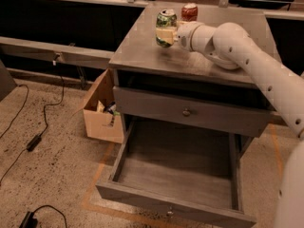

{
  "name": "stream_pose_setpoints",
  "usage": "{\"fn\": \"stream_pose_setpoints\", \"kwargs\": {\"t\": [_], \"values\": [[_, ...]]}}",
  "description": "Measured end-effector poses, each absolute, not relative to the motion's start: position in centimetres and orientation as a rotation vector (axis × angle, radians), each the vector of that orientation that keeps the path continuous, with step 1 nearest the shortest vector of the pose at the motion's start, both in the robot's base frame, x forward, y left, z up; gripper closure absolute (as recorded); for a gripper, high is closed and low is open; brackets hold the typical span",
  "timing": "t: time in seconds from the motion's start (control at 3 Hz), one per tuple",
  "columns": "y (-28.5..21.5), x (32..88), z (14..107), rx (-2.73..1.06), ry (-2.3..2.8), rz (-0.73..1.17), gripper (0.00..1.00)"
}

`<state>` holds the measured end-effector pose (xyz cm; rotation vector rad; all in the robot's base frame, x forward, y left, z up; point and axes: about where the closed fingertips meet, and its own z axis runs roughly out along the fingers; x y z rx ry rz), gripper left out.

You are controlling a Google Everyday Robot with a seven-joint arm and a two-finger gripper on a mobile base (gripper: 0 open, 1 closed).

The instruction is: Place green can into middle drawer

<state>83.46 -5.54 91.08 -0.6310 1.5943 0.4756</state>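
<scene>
The green can (166, 19) is upright over the back of the grey cabinet top (142, 56), at or just above its surface. My gripper (165, 34) reaches in from the right and is shut on the can, with a pale finger pad across its front. The red can (189, 12) stands just behind and to the right of it. The middle drawer (175, 175) is pulled wide open at the bottom front of the cabinet, and nothing lies on its worn grey floor. The can is well above and behind the drawer.
A shallower closed drawer with a round knob (186, 112) sits above the open one. My white arm (256, 65) crosses the cabinet's right side. An open cardboard box (102, 113) stands left of the cabinet. Cables and a power brick (33, 141) lie on the floor at left.
</scene>
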Motion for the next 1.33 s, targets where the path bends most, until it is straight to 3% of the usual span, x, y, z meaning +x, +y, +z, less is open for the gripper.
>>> {"fn": "stream_pose_setpoints", "kwargs": {"t": [1.0, 1.33], "values": [[-3.1, 66.2, 95.2, -0.831, 1.413, 0.695, 1.00], [-3.1, 66.2, 95.2, -0.831, 1.413, 0.695, 1.00]]}}
